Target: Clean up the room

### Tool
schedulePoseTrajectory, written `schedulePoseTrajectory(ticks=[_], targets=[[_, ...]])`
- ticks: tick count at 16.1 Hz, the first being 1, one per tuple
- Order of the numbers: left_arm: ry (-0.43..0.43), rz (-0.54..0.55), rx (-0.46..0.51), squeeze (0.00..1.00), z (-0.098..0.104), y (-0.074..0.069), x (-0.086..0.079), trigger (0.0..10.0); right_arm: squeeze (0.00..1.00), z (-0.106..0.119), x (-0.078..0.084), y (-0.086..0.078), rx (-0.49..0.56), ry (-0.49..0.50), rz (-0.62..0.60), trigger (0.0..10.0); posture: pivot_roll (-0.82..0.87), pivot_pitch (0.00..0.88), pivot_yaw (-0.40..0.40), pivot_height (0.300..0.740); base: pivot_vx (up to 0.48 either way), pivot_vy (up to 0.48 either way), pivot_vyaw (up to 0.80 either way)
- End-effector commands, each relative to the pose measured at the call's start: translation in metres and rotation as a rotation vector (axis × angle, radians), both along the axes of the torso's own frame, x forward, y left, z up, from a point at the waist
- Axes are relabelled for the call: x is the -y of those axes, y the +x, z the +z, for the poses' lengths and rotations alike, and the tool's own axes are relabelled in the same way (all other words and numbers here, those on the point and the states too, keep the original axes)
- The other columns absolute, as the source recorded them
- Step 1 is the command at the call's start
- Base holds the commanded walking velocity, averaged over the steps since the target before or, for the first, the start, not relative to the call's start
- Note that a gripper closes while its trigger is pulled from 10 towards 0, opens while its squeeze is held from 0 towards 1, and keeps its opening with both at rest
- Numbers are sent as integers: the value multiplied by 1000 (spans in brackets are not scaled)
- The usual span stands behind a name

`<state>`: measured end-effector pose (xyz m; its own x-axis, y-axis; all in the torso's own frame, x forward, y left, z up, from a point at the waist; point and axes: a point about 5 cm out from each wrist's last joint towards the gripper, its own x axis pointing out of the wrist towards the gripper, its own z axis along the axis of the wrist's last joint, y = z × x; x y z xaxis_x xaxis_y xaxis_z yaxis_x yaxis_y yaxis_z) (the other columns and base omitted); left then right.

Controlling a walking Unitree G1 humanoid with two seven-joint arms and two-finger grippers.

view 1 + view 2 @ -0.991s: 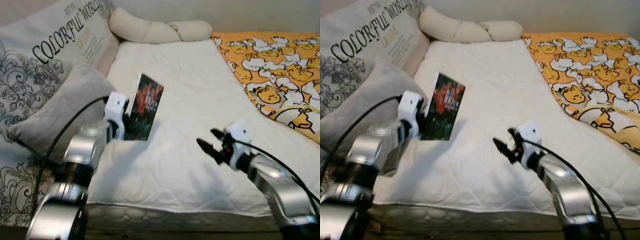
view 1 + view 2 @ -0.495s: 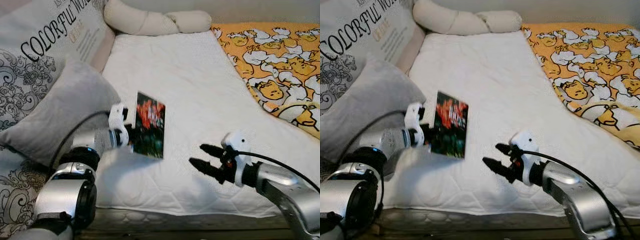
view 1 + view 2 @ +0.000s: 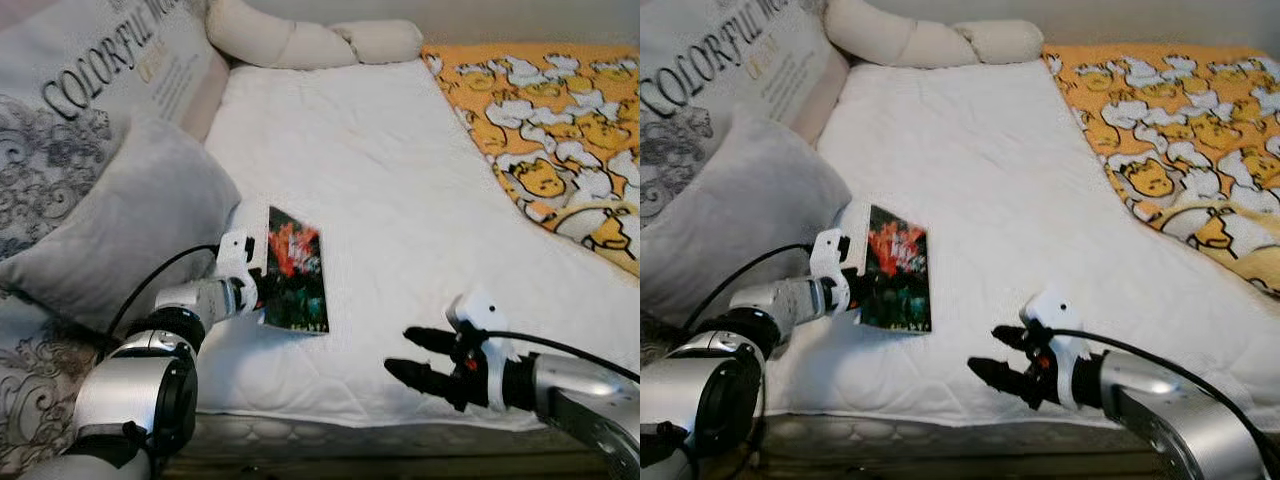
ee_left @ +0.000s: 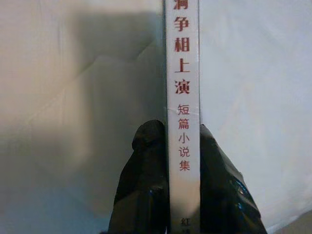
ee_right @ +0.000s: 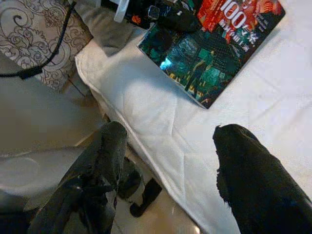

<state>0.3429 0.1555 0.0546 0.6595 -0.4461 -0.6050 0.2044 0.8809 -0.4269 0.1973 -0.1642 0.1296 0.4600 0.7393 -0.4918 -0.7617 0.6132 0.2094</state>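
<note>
Book (image 3: 295, 270) sits near the front edge of the white quilt (image 3: 400, 200), at about 8 o'clock from the quilt's middle, its dark cover with red print facing up and toward the right. It is tilted, spine side raised, with its lower edge touching the quilt. The left gripper (image 3: 252, 290) has its fingers closed on the spine; in the left wrist view both black fingers (image 4: 146, 185) press either side of the white spine with red Chinese characters.

The right gripper (image 3: 418, 358) hovers over the front edge of the quilt, at 4 o'clock from the book and apart from it. Its two fingers are spread wide with nothing between them; the right wrist view looks past them down at the cover and the quilt's edge.

A grey pillow (image 3: 120, 230) lies at 10 o'clock from the book, just beside the left arm, with a printed cushion (image 3: 90, 90) behind it. A cream bolster (image 3: 310, 40) lies along the far edge at 12 o'clock. An orange patterned blanket (image 3: 560, 130) covers the quilt's right side, at 2 o'clock
</note>
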Motion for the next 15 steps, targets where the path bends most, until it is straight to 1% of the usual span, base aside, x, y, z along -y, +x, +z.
schedulePoseTrajectory(ticks=[1, 4, 7, 8, 9, 10, 12, 13, 14, 15], targets=[[32, -43, 26, 1000, 8, 6, 5, 10000, 0, 6, 3, -1, 14, -9, -16, 10000, -350, 85, 54, 740, 0, 0, 0], [107, -103, 32, 1000, 8, 6, 6, 10000, 0, 7, 4, -6, 3, -24, -28, 10000, -375, 84, 66, 740, 0, 0, 0], [165, -109, 37, 1000, 6, 6, 2, 10000, 0, 7, 4, -8, 0, -35, -37, 10000, -387, 78, 70, 740, 0, 0, 0], [223, -93, 42, 1000, 6, 7, -5, 10000, 0, 8, 5, -8, 4, -45, -41, 10000, -389, 74, 71, 740, 0, 0, 0], [242, -93, 47, 1000, 7, 7, -7, 10000, 0, 8, 6, -7, 6, -51, -44, 10000, -388, 66, 71, 740, 0, 0, 0], [279, -83, 59, 1000, 8, 8, -12, 10000, 0, 8, 7, -6, 11, -60, -50, 10000, -386, 60, 71, 740, 0, 0, 0], [350, -66, 88, 1000, 10, 9, -26, 10000, 0, 7, 11, 1, 29, -74, -69, 10000, -376, 34, 71, 740, 0, 0, 0], [372, -60, 99, 1000, 11, 10, -31, 10000, 0, 7, 11, 5, 37, -79, -82, 10000, -366, 20, 68, 740, 0, 0, 0], [378, -51, 110, 1000, 12, 10, -35, 10000, 0, 7, 11, 8, 44, -52, -92, 10000, -359, 11, 68, 740, 0, 0, 0], [377, -56, 125, 1000, 14, 11, -38, 10000, 0, 4, 13, 11, 36, -54, -133, 10000, -345, 0, 63, 740, 0, 0, 0]])
